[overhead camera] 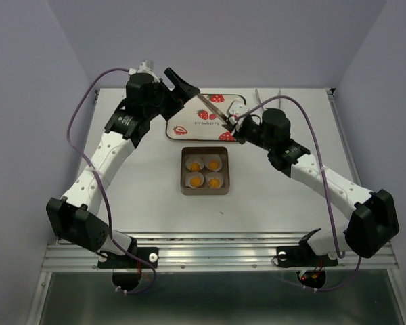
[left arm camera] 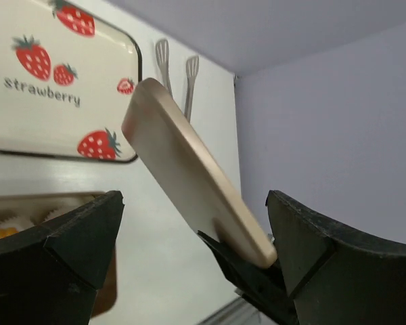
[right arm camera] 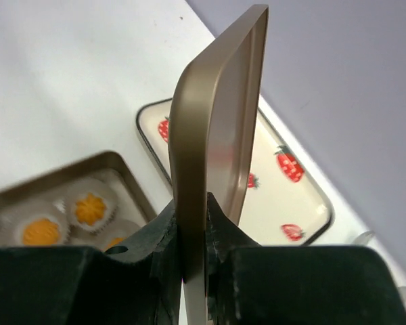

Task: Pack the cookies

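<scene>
your right pincer (right arm camera: 191, 227) is clamped on one edge of the gold lid (right arm camera: 220, 115), holding it tilted on edge over the near rim of the strawberry tray (overhead camera: 189, 126). your left pincer (left arm camera: 193, 225) stands wide apart, with the lid's other end just beyond its tips. the four cookies (overhead camera: 204, 172) sit in paper cups (right arm camera: 68, 202) inside the open tin (overhead camera: 205, 191) mid-table (overhead camera: 142, 193), just on the arm-base side of both pincers.

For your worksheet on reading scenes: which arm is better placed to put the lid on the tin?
Probably right: the right gripper is clamped on the lid near the tin; the left gripper is open, holding nothing.
</scene>
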`<state>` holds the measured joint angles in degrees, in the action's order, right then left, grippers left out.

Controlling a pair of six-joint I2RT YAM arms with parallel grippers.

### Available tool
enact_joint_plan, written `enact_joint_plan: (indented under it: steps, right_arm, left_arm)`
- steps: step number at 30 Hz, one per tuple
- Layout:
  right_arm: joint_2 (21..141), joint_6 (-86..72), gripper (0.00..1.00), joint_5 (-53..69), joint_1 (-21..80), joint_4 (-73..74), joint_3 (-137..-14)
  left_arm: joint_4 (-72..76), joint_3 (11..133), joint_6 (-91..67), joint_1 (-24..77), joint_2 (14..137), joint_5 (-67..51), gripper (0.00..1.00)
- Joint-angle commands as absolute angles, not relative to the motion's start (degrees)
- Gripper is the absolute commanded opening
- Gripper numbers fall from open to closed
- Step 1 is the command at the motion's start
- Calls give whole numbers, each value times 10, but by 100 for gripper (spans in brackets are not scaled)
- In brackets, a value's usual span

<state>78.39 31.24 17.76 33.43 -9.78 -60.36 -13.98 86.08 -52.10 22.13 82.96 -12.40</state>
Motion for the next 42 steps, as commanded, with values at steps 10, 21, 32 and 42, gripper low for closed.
enact_joint_plan:
  steps: [10, 21, 32, 42]
  right_arm:
    - [823, -321, 1, 490, 120, -47, -715]
    - [808, -431, 1, 591, 102, -63, -637]
    - [800, -477, 2, 623, 80, -122, -531]
    - [780, -477, 2, 639, 42, -182, -423]
  left_arm:
    - [-34, 725, -338, 190, 717, -30, 99]
    - [42, 624, -309, 168, 696, -111, 99]
    - [74, 577, -315, 167, 717, -156, 99]
    - [90, 558, -323, 167, 745, -178, 99]
